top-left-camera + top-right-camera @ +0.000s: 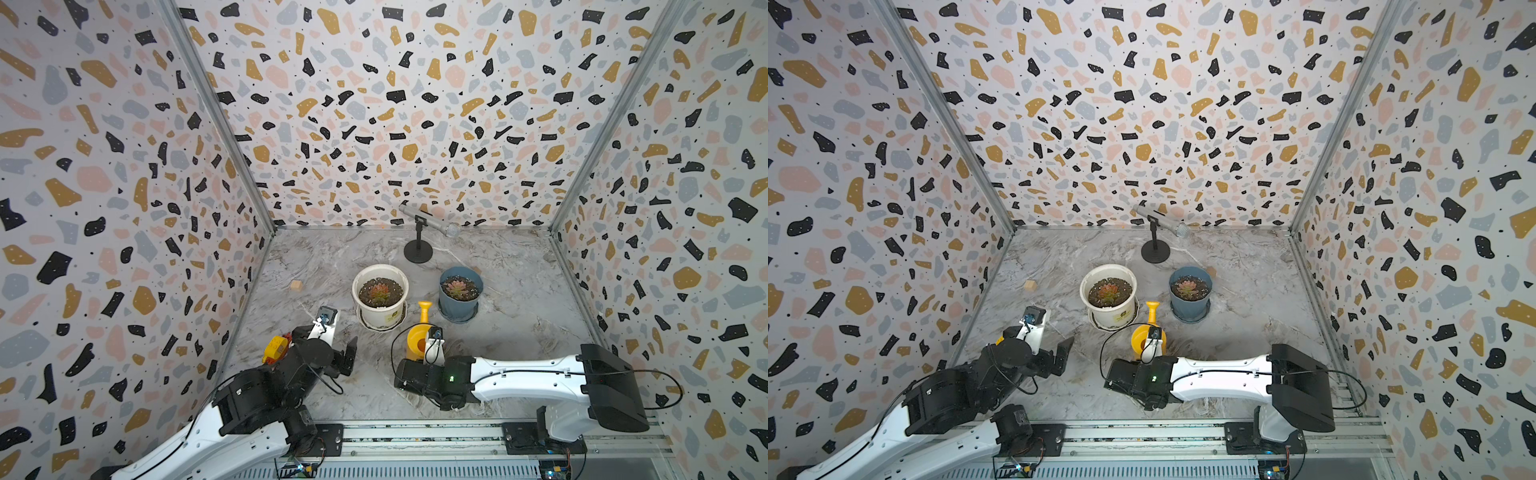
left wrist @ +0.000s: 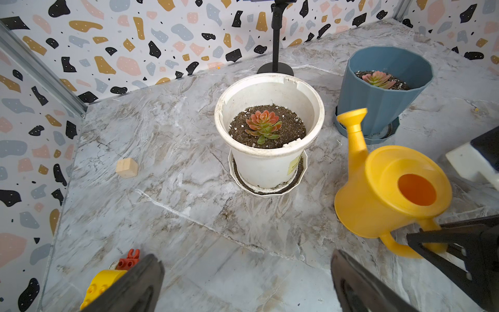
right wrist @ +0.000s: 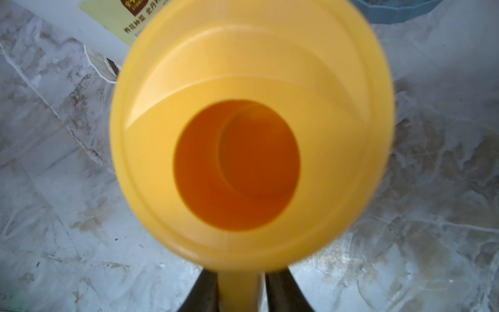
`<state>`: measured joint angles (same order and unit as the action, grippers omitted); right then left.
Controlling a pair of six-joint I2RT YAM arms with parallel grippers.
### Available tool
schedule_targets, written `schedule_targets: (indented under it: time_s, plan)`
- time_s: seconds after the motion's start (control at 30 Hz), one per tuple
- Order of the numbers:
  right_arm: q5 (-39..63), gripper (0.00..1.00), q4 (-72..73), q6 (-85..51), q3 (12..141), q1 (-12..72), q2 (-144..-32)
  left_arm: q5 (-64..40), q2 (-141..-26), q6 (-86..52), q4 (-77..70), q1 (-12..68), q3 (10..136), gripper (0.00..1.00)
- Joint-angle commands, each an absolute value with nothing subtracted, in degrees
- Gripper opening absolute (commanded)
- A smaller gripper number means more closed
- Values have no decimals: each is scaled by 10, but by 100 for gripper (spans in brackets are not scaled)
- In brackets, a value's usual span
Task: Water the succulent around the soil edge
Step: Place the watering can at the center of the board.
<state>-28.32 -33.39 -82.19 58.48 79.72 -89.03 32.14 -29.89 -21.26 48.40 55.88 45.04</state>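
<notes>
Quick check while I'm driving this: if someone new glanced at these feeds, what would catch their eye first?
The bright yellow watering can stands on the marble table near the front, its handle between the jaws of the right gripper. Behind it, a reddish succulent sits in the white pot, and another in the blue pot. Loud terrazzo-patterned walls surround everything.

Smooth yellow plastic watering can [image 2: 378, 194] on a marble-look worktop [image 2: 189, 216]; scuffed white plastic pot [image 2: 264, 164], bare wooden block [image 2: 127, 168].
</notes>
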Motion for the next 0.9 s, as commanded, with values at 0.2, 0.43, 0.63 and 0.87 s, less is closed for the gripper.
schedule_targets:
  time_s: [0.2,0.43,0.63,0.87]
  plan:
    - [-270,52,-284,-781,581,806,-862,355,-305,-233,462,555,461,100]
    - [-290,63,-361,-713,572,811,-792,380,-310,-275,470,555,467,100]
    - [-328,78,-399,-611,532,811,-682,369,-322,-259,475,555,468,100]
    - [-408,78,-445,-398,571,781,-574,288,-322,-240,465,555,474,100]
